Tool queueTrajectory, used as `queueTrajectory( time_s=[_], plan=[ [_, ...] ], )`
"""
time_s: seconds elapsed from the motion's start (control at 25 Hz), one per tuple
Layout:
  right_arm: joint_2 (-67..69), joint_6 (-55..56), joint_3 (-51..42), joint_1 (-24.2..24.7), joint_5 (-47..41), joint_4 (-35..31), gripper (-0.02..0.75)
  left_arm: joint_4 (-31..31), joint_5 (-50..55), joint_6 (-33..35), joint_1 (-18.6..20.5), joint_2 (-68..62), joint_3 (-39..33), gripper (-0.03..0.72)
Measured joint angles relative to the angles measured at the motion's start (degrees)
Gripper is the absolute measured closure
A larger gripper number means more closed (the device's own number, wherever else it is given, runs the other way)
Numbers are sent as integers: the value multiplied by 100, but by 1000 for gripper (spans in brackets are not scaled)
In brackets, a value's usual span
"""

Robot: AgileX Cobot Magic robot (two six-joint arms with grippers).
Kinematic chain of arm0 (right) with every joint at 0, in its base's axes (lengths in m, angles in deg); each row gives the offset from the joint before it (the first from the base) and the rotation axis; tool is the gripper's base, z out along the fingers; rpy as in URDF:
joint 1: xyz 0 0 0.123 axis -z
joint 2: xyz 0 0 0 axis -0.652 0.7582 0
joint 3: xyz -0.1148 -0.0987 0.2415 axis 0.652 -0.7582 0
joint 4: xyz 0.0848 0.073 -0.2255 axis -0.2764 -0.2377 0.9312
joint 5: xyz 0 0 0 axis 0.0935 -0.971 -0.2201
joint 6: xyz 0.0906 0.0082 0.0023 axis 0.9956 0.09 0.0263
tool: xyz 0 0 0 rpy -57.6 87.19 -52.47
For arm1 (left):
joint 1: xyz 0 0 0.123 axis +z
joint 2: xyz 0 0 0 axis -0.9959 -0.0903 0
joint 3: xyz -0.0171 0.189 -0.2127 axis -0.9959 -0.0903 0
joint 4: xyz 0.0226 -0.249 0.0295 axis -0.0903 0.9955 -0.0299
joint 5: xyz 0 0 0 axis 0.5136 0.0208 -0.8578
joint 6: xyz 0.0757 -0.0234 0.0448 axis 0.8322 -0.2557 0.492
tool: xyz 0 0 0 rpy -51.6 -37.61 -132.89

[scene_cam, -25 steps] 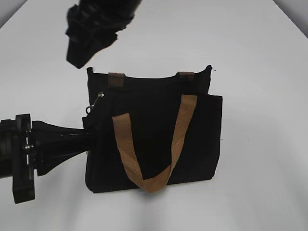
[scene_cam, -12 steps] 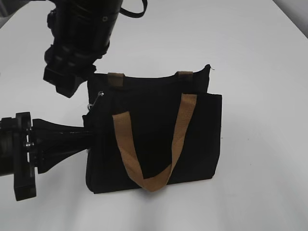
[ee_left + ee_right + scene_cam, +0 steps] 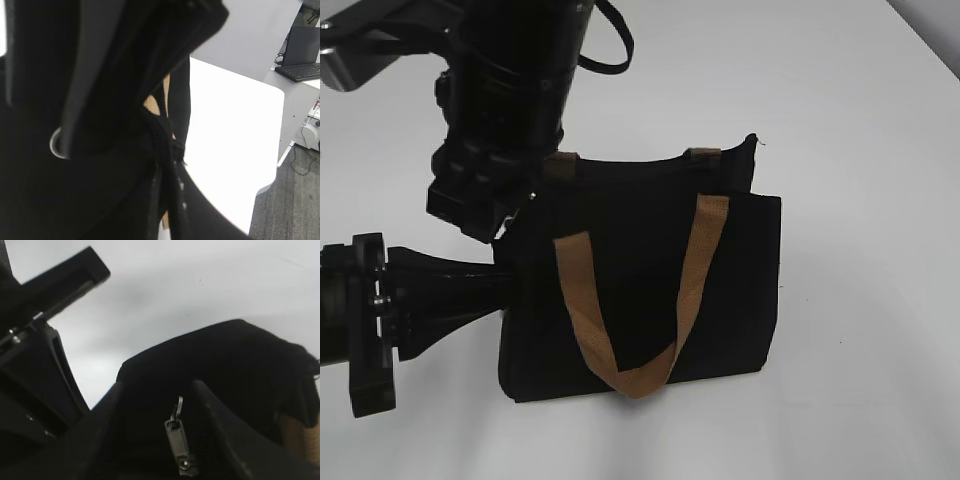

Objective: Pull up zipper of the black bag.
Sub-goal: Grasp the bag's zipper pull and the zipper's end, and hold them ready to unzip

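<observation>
The black bag point(image 3: 640, 280) stands upright on the white bench point(image 3: 860, 120), its long axis running left to right across the exterior view and its broad front panel facing the camera. 1 tan handle point(image 3: 630, 300) hangs down over that panel in a U; 2 short tan strap tabs point(image 3: 704, 154) show at the top edge. What the bag holds cannot be seen, since its mouth is not visible from any view.

The zipper point(image 3: 177, 447) sits at the bag's upper left corner. In the right wrist view it is a small grey metal pull with a ring at its upper end, standing roughly upright with the ring topmost, between the 2 dark fingers of the right gripper point(image 3: 165, 440). Those fingers stand part-way apart on either side of the pull; whether they touch it cannot be told.

The left gripper point(image 3: 510, 285) reaches in from the left, its fingers pinched tight on the bag's left edge.
</observation>
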Motion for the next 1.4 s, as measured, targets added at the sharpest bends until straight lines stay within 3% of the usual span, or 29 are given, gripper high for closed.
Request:
queueTrajectory(
  time_s=[0.36, 1.04, 1.12, 1.32, 1.4],
  plan=[
    [0, 110, -72, 0, -6, 525, 408, 0, 0, -5, -6, 0, 0, 680],
    [111, 86, -72, 0, -1, 542, 413, 0, 0, -5, -6, 0, 0, 680],
    [111, 10, -72, 0, -1, 542, 457, 0, 0, -5, -6, 0, 0, 680],
    [111, -308, -72, 0, -1, 543, 717, 0, 0, -5, -6, 0, 0, 680],
    [90, -350, -72, 0, -1, 543, 738, 0, 0, -5, -6, 0, 0, 680]
  ],
)
